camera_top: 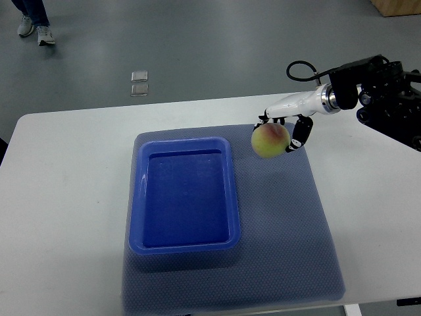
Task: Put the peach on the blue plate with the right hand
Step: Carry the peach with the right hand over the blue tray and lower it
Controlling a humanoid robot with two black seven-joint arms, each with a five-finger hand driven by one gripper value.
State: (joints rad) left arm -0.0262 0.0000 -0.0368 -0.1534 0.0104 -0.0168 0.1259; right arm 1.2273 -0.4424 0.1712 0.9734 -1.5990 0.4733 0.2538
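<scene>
My right hand (281,131) comes in from the right edge and is shut on a yellow-green peach (270,141) with a red blush. It holds the peach above the grey-blue mat, to the right of the blue plate's far right corner. The blue plate (139,197) is a rectangular tray with raised walls, lying on the left half of the mat, with nothing in it. The left arm is not in view.
The grey-blue mat (296,224) lies on a white table (66,197). Beyond the table's far edge is grey floor with a small clear object (139,83) and a person's feet (36,29) at the top left.
</scene>
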